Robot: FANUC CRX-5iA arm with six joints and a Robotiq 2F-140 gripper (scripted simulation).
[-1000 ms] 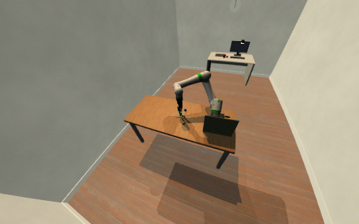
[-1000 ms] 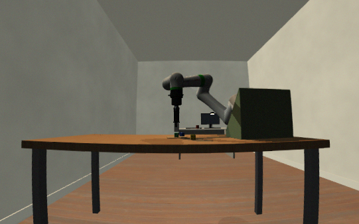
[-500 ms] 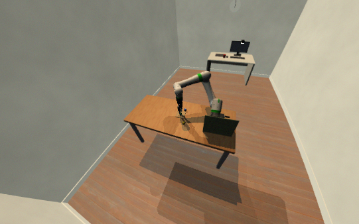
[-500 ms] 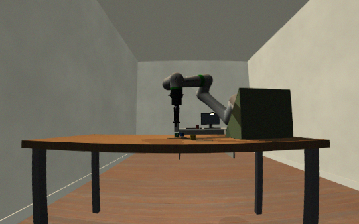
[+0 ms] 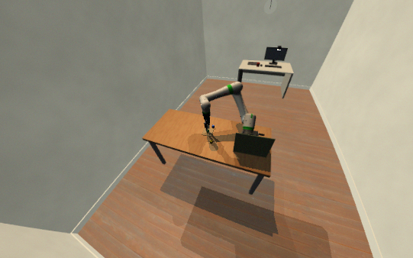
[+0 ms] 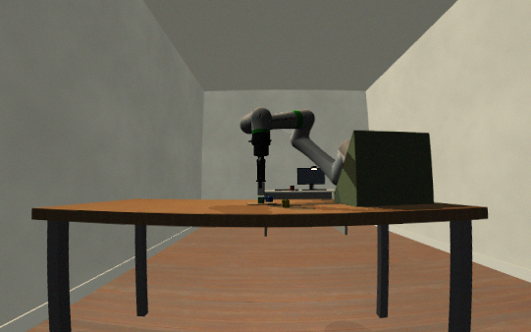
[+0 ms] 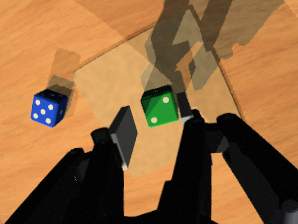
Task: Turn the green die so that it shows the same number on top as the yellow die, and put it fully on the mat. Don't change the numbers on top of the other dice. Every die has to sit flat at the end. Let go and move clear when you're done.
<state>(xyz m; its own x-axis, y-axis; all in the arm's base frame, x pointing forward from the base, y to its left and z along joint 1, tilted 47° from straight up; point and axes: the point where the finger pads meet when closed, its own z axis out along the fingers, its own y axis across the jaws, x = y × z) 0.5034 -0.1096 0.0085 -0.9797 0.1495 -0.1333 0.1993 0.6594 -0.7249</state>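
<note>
The green die (image 7: 160, 106) lies flat on the pale mat (image 7: 143, 79), with two white pips on the face turned to the wrist camera. My gripper (image 7: 156, 113) hangs straight down just above it, fingers partly open and empty, one on each side of the die with the right one close to its edge. In the exterior view the gripper (image 6: 260, 189) stands low over the green die (image 6: 261, 199). The blue die (image 7: 48, 108) sits on the wood left of the mat in the wrist view.
A dark green box (image 5: 253, 145) stands on the table next to the robot base (image 5: 248, 127); it also shows in the exterior view (image 6: 388, 169). A second desk with a monitor (image 5: 275, 54) stands at the far wall.
</note>
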